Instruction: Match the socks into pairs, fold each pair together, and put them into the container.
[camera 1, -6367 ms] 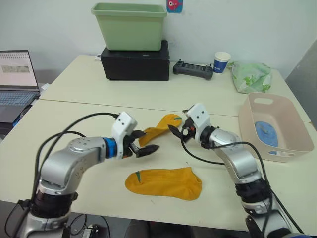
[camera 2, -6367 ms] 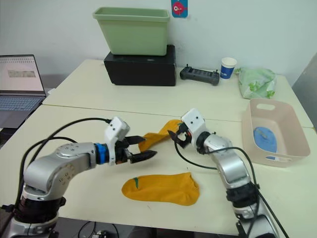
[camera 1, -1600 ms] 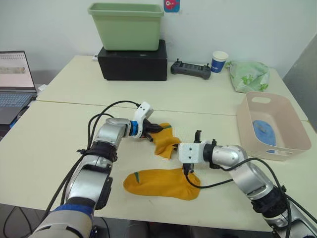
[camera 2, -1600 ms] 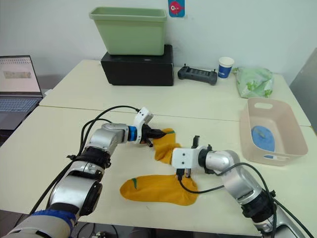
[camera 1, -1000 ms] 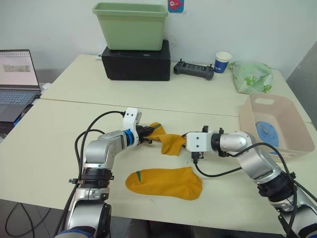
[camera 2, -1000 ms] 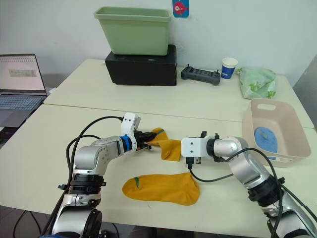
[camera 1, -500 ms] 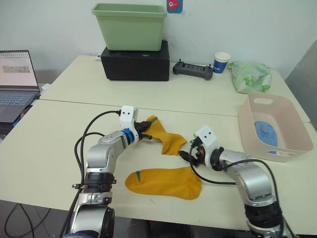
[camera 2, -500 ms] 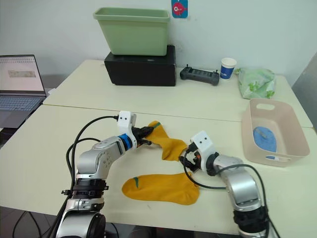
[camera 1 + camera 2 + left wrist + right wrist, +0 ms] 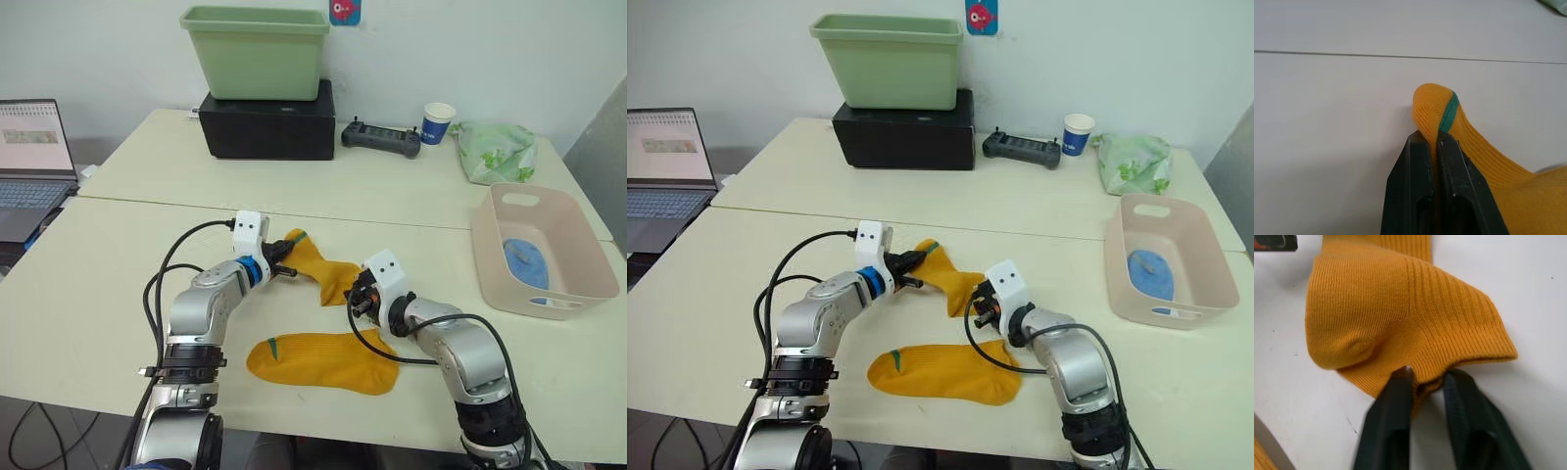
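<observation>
A laptop (image 9: 29, 162) was seen at the far left edge of the head view. Left of centre, the left gripper (image 9: 287, 266) was clamped shut on the green-striped end of the upper mustard sock (image 9: 321, 269). That sock lay slack and bent across mid-frame to the right gripper (image 9: 351, 298), whose fingers (image 9: 1388, 423) were still closing on its ribbed cuff. The second mustard sock (image 9: 323, 360) was laid flat on the table (image 9: 88, 284) just below, lower centre. At the right edge, the pink container (image 9: 578, 255) was found holding a light blue sock (image 9: 524, 264). A slip was judged likely at the right gripper, only the cuff's very edge being between its fingers. If the sock were lowered crooked, the pair could be misaligned and the fold spoiled.
</observation>
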### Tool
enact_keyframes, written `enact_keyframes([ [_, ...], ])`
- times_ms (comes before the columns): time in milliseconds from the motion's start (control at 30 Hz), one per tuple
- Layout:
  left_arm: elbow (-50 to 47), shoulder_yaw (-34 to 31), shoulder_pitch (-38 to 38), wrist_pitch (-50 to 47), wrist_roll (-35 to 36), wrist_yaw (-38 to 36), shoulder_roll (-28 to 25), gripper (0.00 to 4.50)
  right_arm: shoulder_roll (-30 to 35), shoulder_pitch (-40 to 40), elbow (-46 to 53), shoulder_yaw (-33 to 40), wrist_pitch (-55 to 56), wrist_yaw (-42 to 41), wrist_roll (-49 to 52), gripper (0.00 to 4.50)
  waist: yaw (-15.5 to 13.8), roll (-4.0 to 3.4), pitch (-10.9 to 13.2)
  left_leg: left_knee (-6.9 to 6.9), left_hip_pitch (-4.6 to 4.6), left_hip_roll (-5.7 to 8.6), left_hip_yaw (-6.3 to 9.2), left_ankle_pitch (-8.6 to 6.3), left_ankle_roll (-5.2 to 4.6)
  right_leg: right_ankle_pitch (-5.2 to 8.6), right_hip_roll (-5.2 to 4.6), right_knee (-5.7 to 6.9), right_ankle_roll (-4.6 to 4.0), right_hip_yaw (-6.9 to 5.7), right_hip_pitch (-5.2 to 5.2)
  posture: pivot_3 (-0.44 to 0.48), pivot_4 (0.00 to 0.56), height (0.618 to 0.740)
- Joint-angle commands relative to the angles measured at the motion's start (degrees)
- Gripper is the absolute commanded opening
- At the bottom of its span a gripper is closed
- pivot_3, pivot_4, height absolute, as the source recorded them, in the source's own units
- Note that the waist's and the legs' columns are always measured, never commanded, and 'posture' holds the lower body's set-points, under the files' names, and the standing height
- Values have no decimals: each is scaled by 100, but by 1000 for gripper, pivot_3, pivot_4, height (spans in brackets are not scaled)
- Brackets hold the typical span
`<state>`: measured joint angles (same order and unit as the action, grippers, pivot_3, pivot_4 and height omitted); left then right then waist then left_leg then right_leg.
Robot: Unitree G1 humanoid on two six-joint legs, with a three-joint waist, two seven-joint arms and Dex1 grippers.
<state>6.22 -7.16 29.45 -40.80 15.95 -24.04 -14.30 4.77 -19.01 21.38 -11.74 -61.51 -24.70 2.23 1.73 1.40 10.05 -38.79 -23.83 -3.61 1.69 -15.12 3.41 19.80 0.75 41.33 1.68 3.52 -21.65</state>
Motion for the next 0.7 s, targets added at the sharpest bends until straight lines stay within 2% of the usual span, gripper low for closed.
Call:
enact_keyframes([
  [33, -636, -244, -136, 138, 35, 443, 66, 0, 202, -282, 141, 257, 3, -137, 315, 51, 1, 0, 0, 0, -1, 0, 0, 0, 0, 0, 0, 0, 0, 1, 0, 0, 150, 696],
  [167, -1664, -388, -664, -346, 151, 1021, 322, 0, 661, -631, 165, 523, -366, -501, 777, 51, 2, 0, 0, -1, -3, 3, -8, -2, -3, -1, -6, -2, 1, 7, 0, 0, 150, 696],
  [300, -2531, -394, -1215, -856, 143, 1636, 703, 0, 1273, -840, -35, 457, -417, -805, 980, 51, 2, 0, 0, 0, -4, 2, -4, -9, -16, -1, -6, -6, 1, 5, 2, 0, 150, 696],
  [400, -2979, -262, -1673, -1113, 230, 1985, 1191, 0, 1649, -983, -261, 379, -429, -1043, 1129, 51, 1, 0, 0, 0, -4, 3, -5, -10, -17, -1, -5, -7, 1, 7, 3, 0, 150, 696],
  [567, -2954, -348, -1825, -1324, 423, 2420, 1948, 0, 1900, -1249, -563, 368, -449, -1158, 1331, 51, 5, 2, 0, -1, -1, 4, -7, -10, -17, -5, -5, -8, 8, 9, 5, 0, 150, 696],
  [633, -2892, -356, -1811, -1359, 536, 2477, 2035, 0, 1905, -1302, -639, 386, -426, -1110, 1386, 51, 6, 2, 0, 0, 1, 2, -6, -10, -18, -5, 0, -7, 8, 10, 6, 0, 150, 696],
  [700, -2741, -413, -1723, -1346, 615, 2586, 2053, 503, 1865, -1326, -722, 421, -356, -1033, 1396, 0, 3, 2, 0, 0, 0, 2, -6, -10, -18, -5, 0, -9, 8, 9, 6, 0, 150, 696],
])
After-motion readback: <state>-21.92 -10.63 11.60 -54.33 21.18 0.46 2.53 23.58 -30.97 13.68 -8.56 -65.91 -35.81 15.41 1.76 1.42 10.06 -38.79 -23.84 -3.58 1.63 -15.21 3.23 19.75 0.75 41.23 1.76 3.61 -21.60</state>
